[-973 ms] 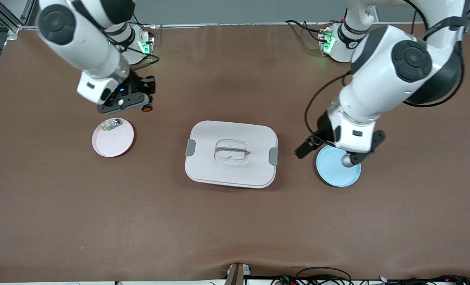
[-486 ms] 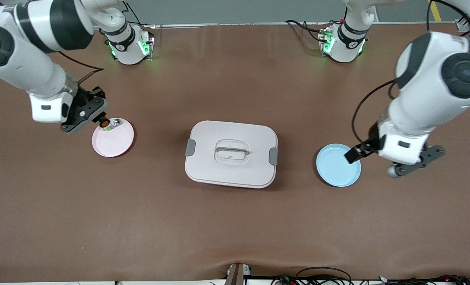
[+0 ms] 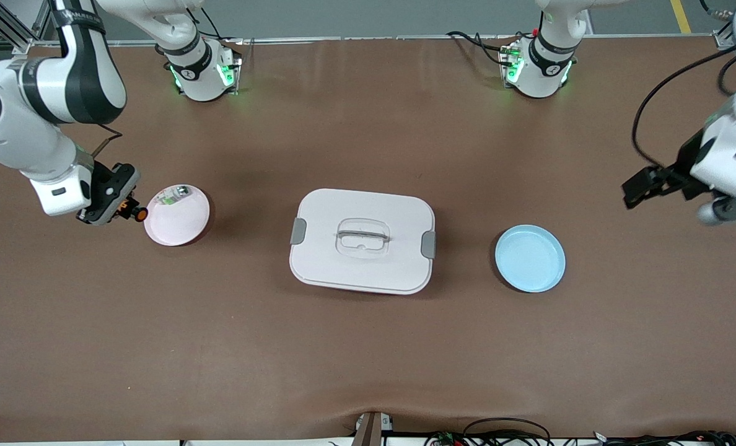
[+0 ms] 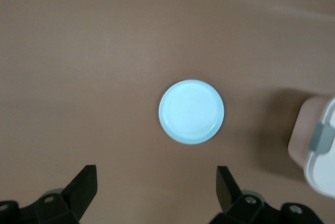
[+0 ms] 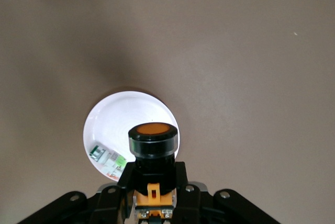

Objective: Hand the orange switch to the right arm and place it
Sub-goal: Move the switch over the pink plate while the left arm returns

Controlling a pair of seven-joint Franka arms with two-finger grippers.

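Right end effector (image 3: 127, 209) clenched on the orange switch (image 3: 137, 214), up in the air at the right arm's end of the counter (image 3: 368, 359), just beside the rim of the pink plate (image 3: 179, 226). Seen from the right wrist view as a black cylinder with its round orange face turned outward (image 5: 152, 139), pinched between the fingers (image 5: 180, 174), over the white-looking plate (image 5: 120, 114). Small white-and-green piece (image 3: 173, 196) lying on that plate, at the edge farther from the front camera; also shown in the right wrist view (image 5: 107, 160) next to the held switch.

Left end effector (image 3: 674, 192) released, fingers (image 4: 84, 182) spread wide and holding nothing, raised over bare counter at the left arm's end. Blue plate (image 3: 530, 258) lying bare, well apart from that end effector; centred between the fingertips in the left wrist view (image 4: 191, 111).

Lidded white container (image 3: 362, 240) with grey side clasps and a clear handle, between the two plates at mid-counter; one corner caught in the left wrist view (image 4: 319, 148).
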